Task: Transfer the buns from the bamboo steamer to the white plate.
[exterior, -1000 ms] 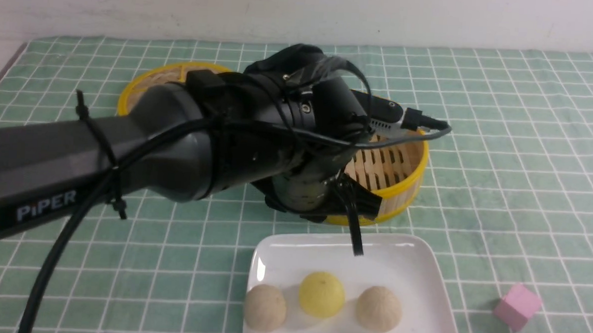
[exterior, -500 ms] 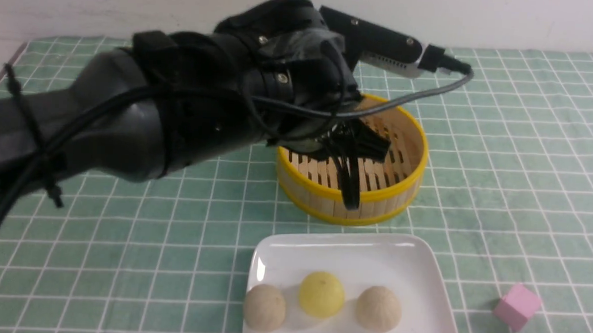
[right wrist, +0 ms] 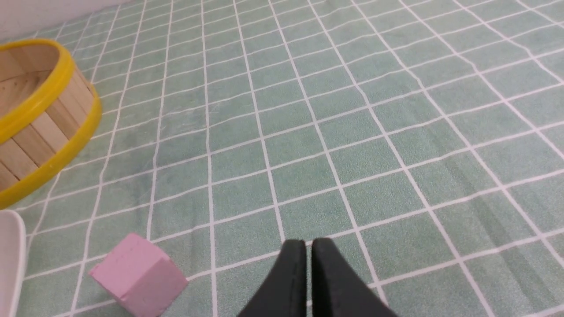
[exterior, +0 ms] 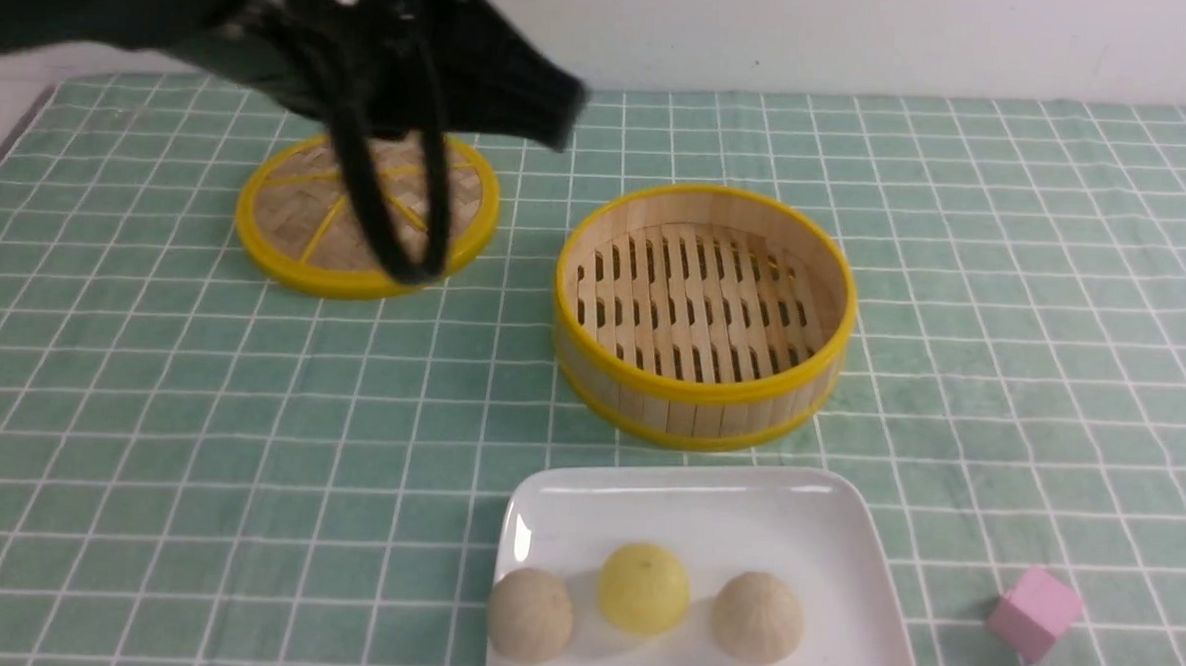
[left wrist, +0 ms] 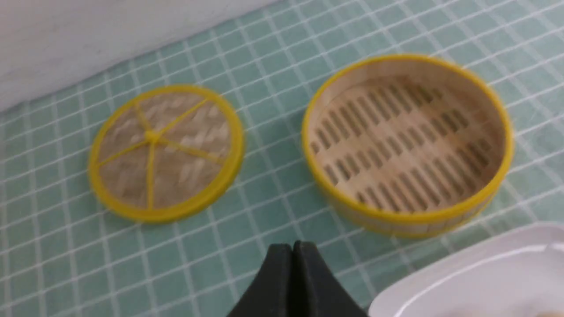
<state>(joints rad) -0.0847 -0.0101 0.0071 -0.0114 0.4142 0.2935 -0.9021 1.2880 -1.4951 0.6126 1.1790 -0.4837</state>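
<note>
3 buns sit in a row on the plate (exterior: 815,523), near its front edge. The left bun (exterior: 531,615) is beige, round and matte, with a faintly mottled skin. The middle bun (exterior: 643,587) is pale yellow, with a small dimple at its top, and sits slightly farther back than the other 2. The right bun (exterior: 758,616) is off-white with a light speckle and a soft crease near its crown. The left and middle buns look as if they touch or nearly touch; the right one stands just apart from the middle one.

The plate is glossy white, squarish with rounded corners, and lies on a green checked cloth (exterior: 1005,291) just in front of the steamer (exterior: 699,418). The steamer is a deep round basket of pale wood slats with yellow rims; its slatted floor is bare. A flat woven lid (exterior: 296,260) with a yellow rim and yellow spokes lies on the cloth to the steamer's left. A pink cube (exterior: 1034,613) rests on the cloth to the right of the plate.

The left gripper (left wrist: 292,246) is pressed together, holding nothing, raised above the cloth. The right gripper (right wrist: 309,244) has its fingers almost touching, with only a thin gap, and is empty over bare cloth near the cube.
</note>
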